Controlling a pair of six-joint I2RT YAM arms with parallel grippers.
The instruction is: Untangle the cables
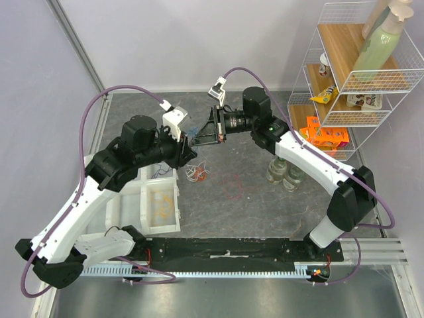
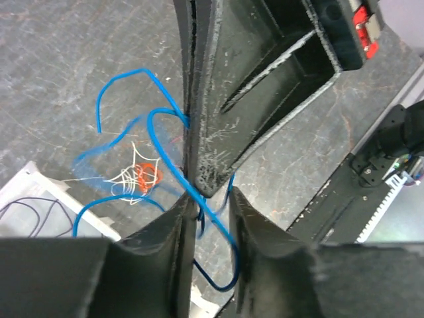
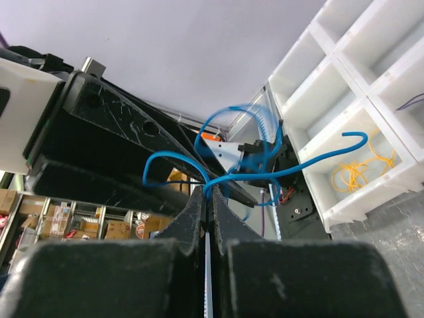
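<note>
Right gripper (image 3: 207, 193) is clamped shut on the blue cable (image 3: 354, 134); left gripper (image 2: 213, 207) is held narrowly parted around that cable.

Blue cable (image 2: 142, 70) looped aloft, tangled bunch (image 2: 139, 177) below

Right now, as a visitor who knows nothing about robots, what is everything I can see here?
blue cable: one, blue, in the air between the grippers
cable pile: one small tangle, white and red-orange, on the table
yellow cable: one, yellow, in a tray compartment
dark cable: at least one, dark, in another tray compartment
tray: one, white, left side of the table
wire rack: one, white with wooden shelves, right edge
bottle: one, pale green, top shelf
glass jars: two, clear, beside the rack
table: one, grey
left gripper: one, black, jaws apart around the blue cable
right gripper: one, black, shut on the blue cable
</note>
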